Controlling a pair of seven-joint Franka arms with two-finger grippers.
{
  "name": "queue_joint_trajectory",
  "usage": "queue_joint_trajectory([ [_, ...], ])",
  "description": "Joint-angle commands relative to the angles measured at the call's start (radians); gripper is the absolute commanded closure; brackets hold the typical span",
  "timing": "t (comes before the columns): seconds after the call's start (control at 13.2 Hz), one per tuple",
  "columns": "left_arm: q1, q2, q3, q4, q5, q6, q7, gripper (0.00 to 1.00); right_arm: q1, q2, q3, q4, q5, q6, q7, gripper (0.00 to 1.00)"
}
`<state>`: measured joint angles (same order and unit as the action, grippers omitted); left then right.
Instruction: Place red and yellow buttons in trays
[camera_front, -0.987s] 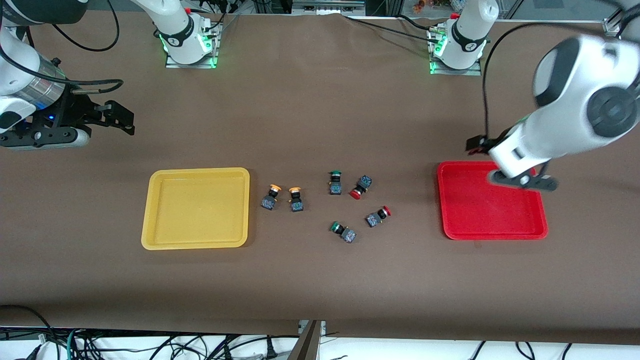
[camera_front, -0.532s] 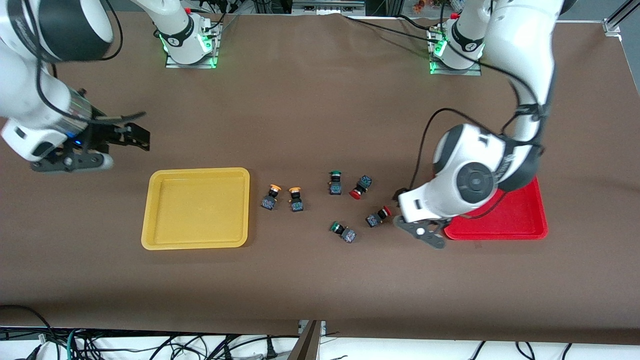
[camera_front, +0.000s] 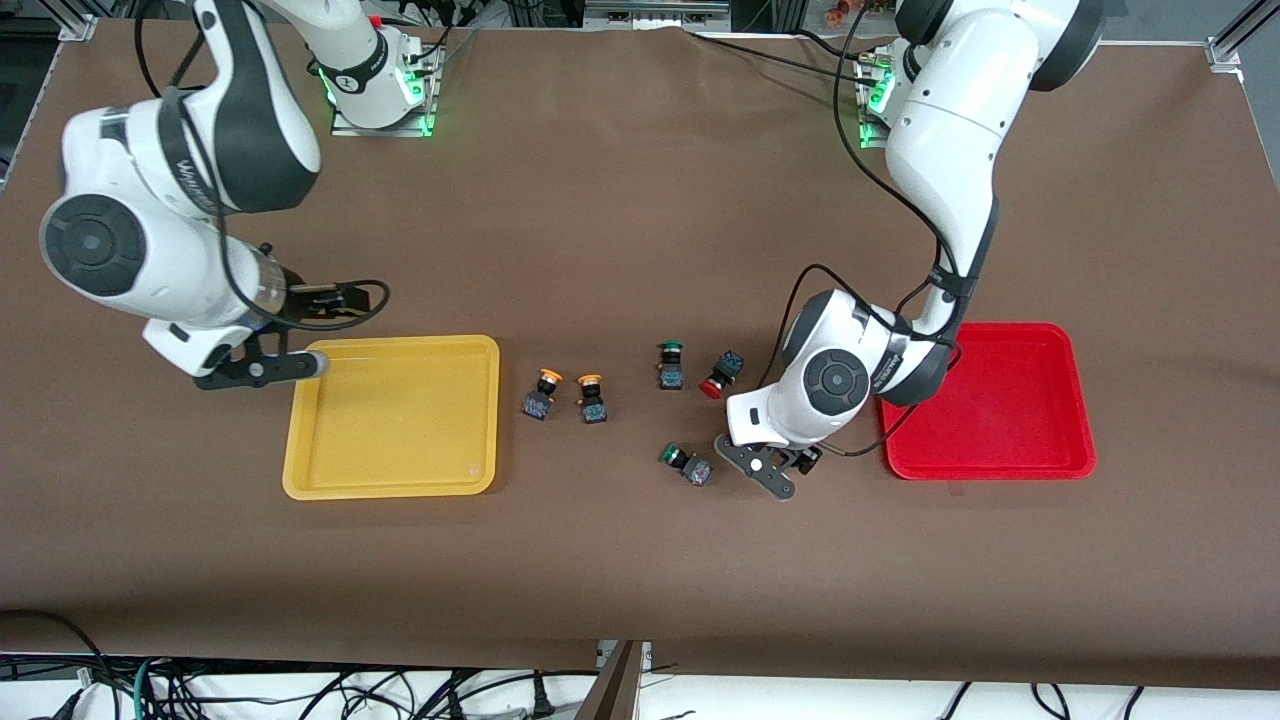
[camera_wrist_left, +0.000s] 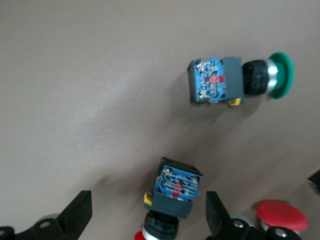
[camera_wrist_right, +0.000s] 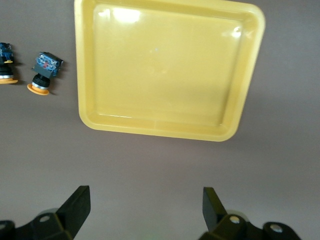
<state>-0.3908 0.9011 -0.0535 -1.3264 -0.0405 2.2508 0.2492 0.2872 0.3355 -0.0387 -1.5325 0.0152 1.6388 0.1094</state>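
Red button lies flat between spread left fingers.

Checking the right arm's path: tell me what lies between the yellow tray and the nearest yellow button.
Only bare brown table between yellow tray and yellow button, in the front view.

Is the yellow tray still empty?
Empty: the yellow tray shows only bare floor; both yellow buttons lie on the table beside it.

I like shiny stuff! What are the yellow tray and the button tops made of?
The yellow tray looks like glossy moulded plastic: light glints off its floor and rim. The green cap and red cap look like smooth, duller plastic, though that's a guess.
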Motion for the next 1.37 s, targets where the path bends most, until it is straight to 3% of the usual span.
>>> queue_joint_trajectory([
  [0.0, -0.016, 0.021, 0.006, -0.013, -0.015, 0.033, 0.036, 0.00, 0.074, 0.141, -0.001, 0.110, 0.052, 0.053, 0.196, 0.01],
  [0.15, -0.040, 0.019, 0.006, -0.039, -0.015, 0.033, 0.036, 0.02, 0.113, 0.241, -0.001, 0.120, 0.150, 0.206, 0.320, 0.01],
  [0.38, -0.031, 0.009, 0.006, -0.045, -0.015, 0.030, 0.036, 0.91, 0.164, 0.359, -0.001, 0.120, 0.209, 0.416, 0.452, 0.01],
  [0.46, -0.030, 0.004, 0.006, -0.043, -0.015, 0.029, 0.039, 1.00, 0.174, 0.387, -0.001, 0.120, 0.216, 0.462, 0.493, 0.01],
  [0.68, -0.008, -0.074, 0.018, -0.042, -0.015, -0.047, 0.048, 1.00, 0.199, 0.447, -0.001, 0.118, 0.223, 0.542, 0.558, 0.01],
  [0.99, 0.191, -0.209, 0.040, -0.036, 0.063, -0.491, 0.210, 1.00, 0.222, 0.490, -0.001, 0.114, 0.223, 0.590, 0.593, 0.02],
  [1.14, 0.248, -0.202, 0.041, -0.051, 0.094, -0.545, 0.286, 1.00, 0.225, 0.502, -0.001, 0.110, 0.223, 0.590, 0.593, 0.06],
  [1.29, 0.286, -0.200, 0.041, -0.132, 0.099, -0.484, 0.294, 1.00, 0.230, 0.505, -0.001, 0.107, 0.223, 0.589, 0.593, 0.19],
])
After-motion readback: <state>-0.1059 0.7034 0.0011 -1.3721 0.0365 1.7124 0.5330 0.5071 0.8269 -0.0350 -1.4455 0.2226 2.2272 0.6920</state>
